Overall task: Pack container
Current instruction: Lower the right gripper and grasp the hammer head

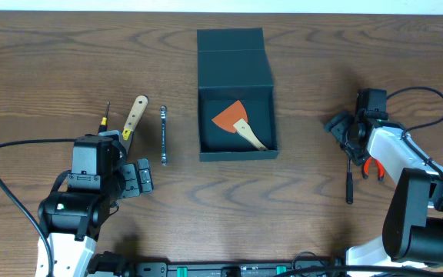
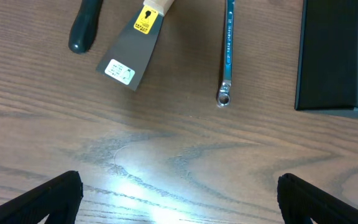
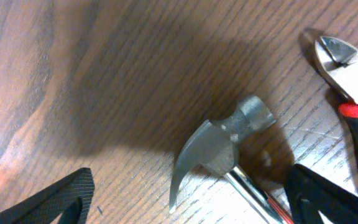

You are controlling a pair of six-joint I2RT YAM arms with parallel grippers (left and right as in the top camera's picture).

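The container (image 1: 235,68), a dark teal box, stands open at the table's middle with its flap lid folded back; its edge also shows in the left wrist view (image 2: 328,56). Inside lies an orange-bladed scraper (image 1: 232,118) with a wooden handle. My left gripper (image 1: 140,178) (image 2: 179,202) is open and empty over bare wood, below the tools at the left. My right gripper (image 1: 343,129) (image 3: 191,202) is open low over a claw hammer (image 3: 219,146). The hammer's shaft lies between the fingers, close to the right finger.
Left of the container lie a wrench (image 1: 164,136) (image 2: 228,53), a putty knife (image 1: 135,115) (image 2: 131,57) and a dark-handled screwdriver (image 1: 106,115) (image 2: 84,28). The hammer's handle (image 1: 349,183) and red-handled cutters (image 1: 371,167) (image 3: 347,68) lie at the right.
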